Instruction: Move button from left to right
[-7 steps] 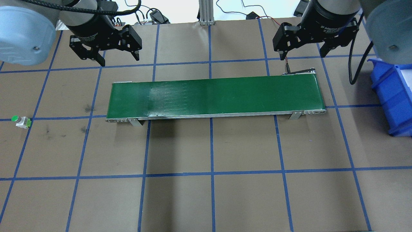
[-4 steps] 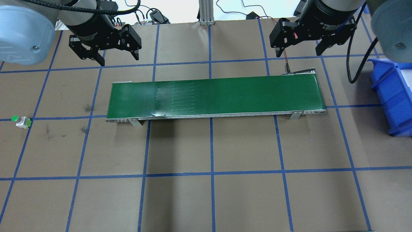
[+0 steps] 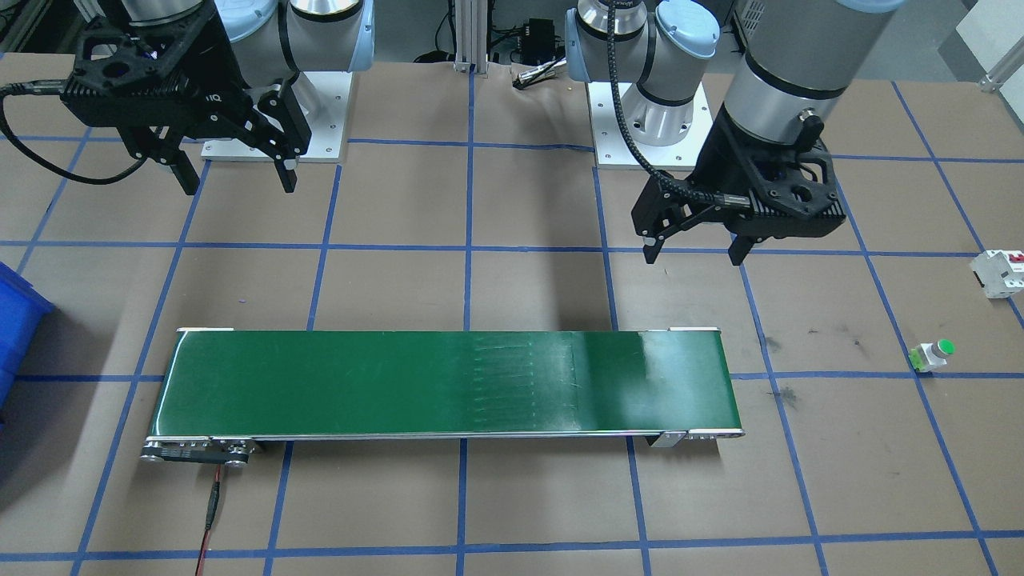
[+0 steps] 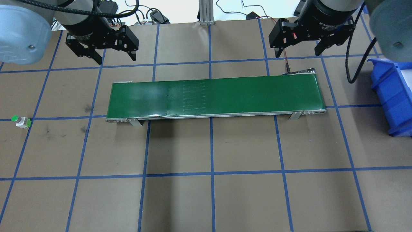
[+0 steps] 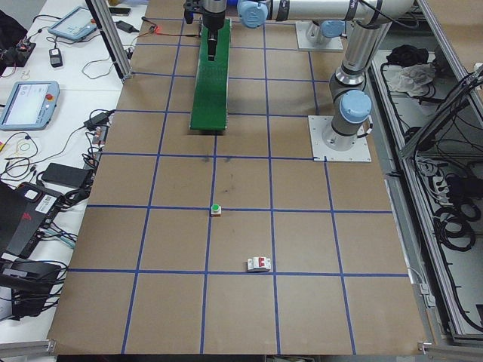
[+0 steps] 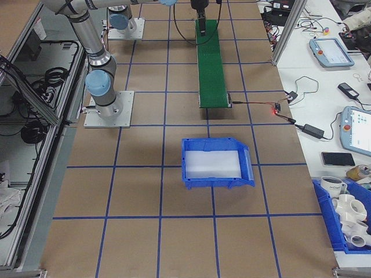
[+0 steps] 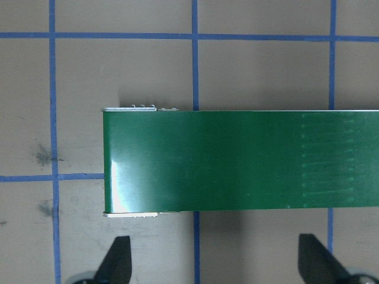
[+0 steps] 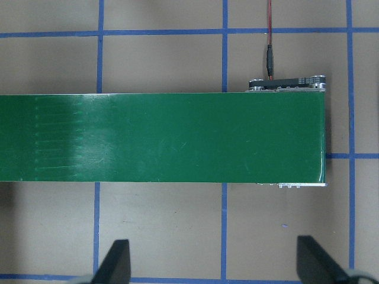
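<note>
The button (image 4: 20, 121) stands upright on the table (image 4: 212, 199), well apart from the left end effector (image 4: 111, 54), out toward the table's left end and nearer the operators' edge. That end effector hangs released, fingers spread, just behind the left end of the green conveyor belt (image 4: 214, 96). A white breaker (image 3: 1000, 273) sits near the button. The right end effector (image 4: 297, 50) is likewise released, behind the belt's other end, with a blue bin (image 4: 391, 96) to its right.

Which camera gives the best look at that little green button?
The front-facing view: the button stands unobstructed, its cap and base distinct. The overhead and left-side views show it smaller; the others miss it.
</note>
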Controlling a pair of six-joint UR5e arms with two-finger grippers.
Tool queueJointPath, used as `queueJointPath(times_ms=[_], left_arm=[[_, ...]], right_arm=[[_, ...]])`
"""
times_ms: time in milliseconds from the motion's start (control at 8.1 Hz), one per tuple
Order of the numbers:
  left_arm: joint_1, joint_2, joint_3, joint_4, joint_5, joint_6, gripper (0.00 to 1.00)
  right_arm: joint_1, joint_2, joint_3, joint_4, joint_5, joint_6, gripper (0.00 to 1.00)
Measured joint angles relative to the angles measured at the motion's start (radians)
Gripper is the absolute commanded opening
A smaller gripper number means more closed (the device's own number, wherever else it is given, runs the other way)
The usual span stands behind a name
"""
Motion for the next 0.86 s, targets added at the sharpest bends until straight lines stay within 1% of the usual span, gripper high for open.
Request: queueJointPath(times_ms=[123, 247, 370, 617, 741, 864], left_arm=[[0.062, 0.003, 0.002, 0.0, -0.004, 0.053, 1.0], [0.141, 0.006, 0.002, 0.0, -0.005, 0.109, 1.0], [0.232, 0.007, -0.003, 0.0, -0.007, 0.17, 1.0], [0.419, -0.01, -0.01, -0.001, -0.004, 0.338, 1.0], [0.491, -0.038, -0.011, 0.002, 0.001, 0.416, 1.0], [0.536, -0.083, -0.011, 0.024, 0.005, 0.459, 1.0]], right_arm=[[0.0, -0.005, -0.002, -0.001, 0.006, -0.002, 1.0], [0.0, -0.004, -0.002, -0.001, 0.029, 0.0, 1.0], [0.0, -0.004, -0.002, 0.003, 0.031, -0.001, 1.0], [0.0, -0.006, -0.002, 0.01, -0.031, -0.003, 1.0], [0.0, -0.004, -0.002, 0.012, -0.044, -0.004, 1.0], [0.0, -0.004, -0.001, 0.011, -0.049, -0.005, 1.0]])
